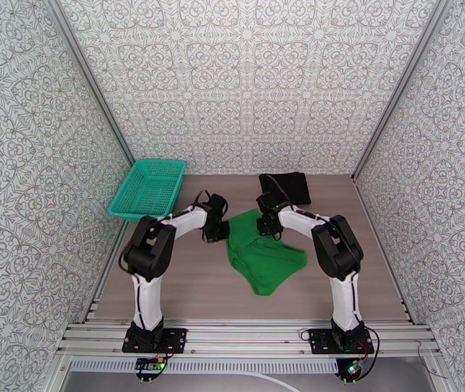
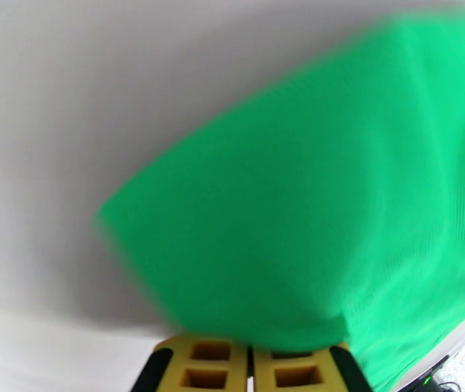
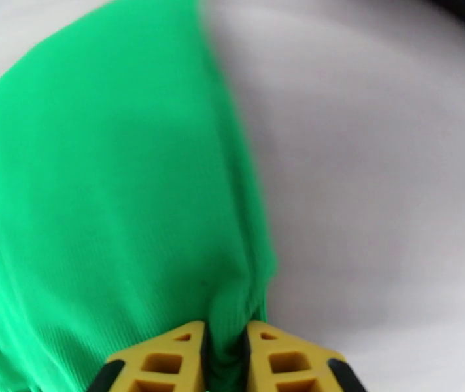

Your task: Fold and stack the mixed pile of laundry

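The bright green cloth T-shirt (image 1: 263, 259) lies crumpled mid-table, with the left gripper (image 2: 250, 353) and right gripper (image 3: 224, 342) each pinched shut on one of its sides, evidently to spread it for folding, while the plain black cloth garment (image 1: 286, 187) waits flat behind.

Arms (image 1: 186, 219) are white, joints (image 1: 150, 249) black, fingers (image 3: 160, 360) yellow.

No legible text or labels
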